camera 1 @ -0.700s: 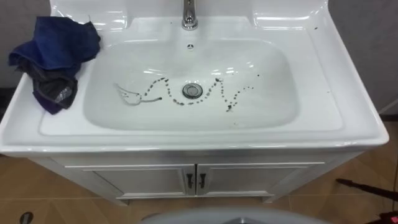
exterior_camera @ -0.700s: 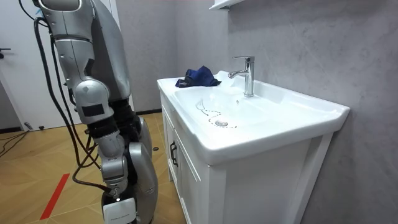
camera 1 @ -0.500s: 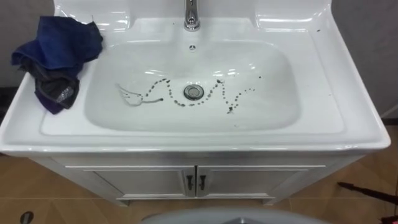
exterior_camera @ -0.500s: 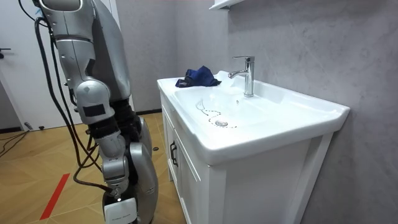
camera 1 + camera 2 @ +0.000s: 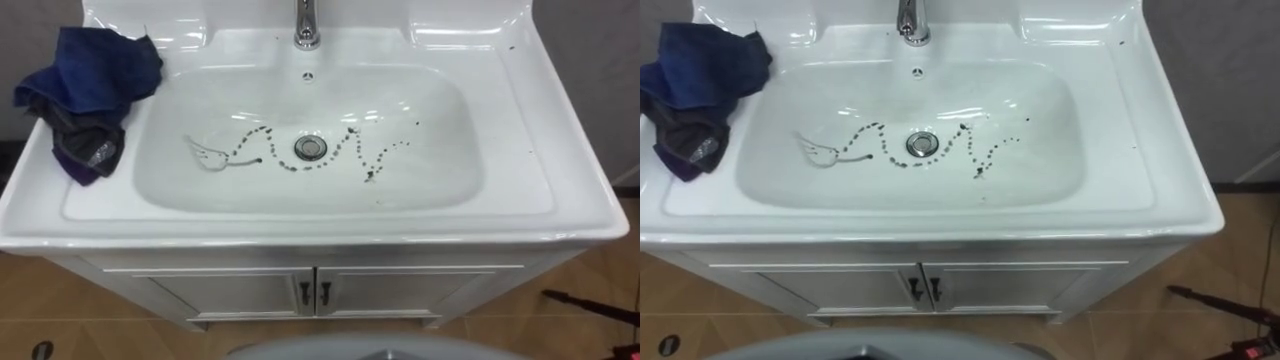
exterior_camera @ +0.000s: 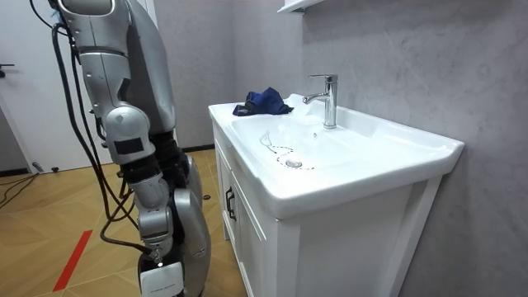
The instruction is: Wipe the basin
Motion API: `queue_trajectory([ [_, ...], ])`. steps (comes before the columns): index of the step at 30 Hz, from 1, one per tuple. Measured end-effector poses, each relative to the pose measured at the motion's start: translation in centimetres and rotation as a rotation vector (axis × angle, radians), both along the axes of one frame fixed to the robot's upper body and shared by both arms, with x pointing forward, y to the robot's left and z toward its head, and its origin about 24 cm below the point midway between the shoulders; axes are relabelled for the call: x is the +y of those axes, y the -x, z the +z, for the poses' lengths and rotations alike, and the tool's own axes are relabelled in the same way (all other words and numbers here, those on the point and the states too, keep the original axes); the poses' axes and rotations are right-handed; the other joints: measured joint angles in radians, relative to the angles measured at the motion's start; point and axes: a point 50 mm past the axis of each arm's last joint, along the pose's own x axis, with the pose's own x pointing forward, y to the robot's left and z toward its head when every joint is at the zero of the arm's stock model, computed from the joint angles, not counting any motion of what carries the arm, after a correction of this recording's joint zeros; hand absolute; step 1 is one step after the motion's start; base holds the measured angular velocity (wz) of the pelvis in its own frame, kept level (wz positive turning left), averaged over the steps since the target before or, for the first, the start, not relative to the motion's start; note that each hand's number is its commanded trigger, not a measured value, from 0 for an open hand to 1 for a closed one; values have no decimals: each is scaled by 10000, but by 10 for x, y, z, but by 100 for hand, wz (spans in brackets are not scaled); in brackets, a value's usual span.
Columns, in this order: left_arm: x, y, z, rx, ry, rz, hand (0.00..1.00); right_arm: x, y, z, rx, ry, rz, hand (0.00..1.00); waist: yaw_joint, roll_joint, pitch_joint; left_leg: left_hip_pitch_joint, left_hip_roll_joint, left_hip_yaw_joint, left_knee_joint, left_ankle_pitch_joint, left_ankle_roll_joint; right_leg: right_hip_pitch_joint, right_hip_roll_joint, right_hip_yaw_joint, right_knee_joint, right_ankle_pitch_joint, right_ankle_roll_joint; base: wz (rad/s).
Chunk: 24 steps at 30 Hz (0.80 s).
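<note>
Cloth (image 5: 88, 88): dark blue, crumpled in a heap on the left ledge, higher than the right hand (image 6: 159, 276) and on the far side of the robot's body from it. It is held by nothing, and is judged to be parked there clear of the bowl, ready to be taken up for the wipe.

Smear (image 5: 205, 155): thin grey loops on the bowl's left slope, up and forward of the hand.

Dirt trail (image 5: 366, 170): dark specks laid in a wavy line across the bowl floor, past both sides of the outlet. This is the matter to be wiped, and none of it is judged cleared yet.

Faucet (image 5: 306, 25): chrome, upright at the back rim, the item farthest forward from the hand.

Drain (image 5: 311, 147): round metal outlet at the lowest part of the bowl, set in the middle of the trail.

Basin (image 5: 560, 190): white, set on the cabinet. A few stray specks are seen on the bowl's right slope, the side nearer the hand.

Cabinet doors (image 5: 400, 290): closed beneath the front rim, directly ahead of the hand.

Right hand: hung low at the robot's side in the room view, below the rim and apart from everything listed. Whether its fingers are spread or curled cannot be told.

Step in hand: judged to be the start, with the cloth to be fetched first.
</note>
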Motion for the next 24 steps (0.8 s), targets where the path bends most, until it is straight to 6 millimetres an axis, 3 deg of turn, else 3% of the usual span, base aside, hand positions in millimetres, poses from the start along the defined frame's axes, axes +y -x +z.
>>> queue_trajectory([
  [7, 2, -1, 0, -118, -227, 226, 0, 0, 1, 0, 22, -36, -154, 0, -10, -3, -4, -70, -12, 20, 69, 0, 0, 43, 6, -26, -166, 13, 19, 0],
  [16, 7, -2, 2, -695, -721, 2650, 0, -3, 3, 0, -10, 179, -428, 0, 5, 80, -26, -102, -18, 175, 180, 3, -1, 9, 11, 52, -136, -3, 23, -3],
  [24, 34, -28, 12, -3085, -2174, 5241, 0, -23, -1, 4, -446, 708, -423, 0, 232, 324, -7, -102, -10, 183, 132, 3, 0, -81, 12, 85, 9, 3, 24, 0],
])
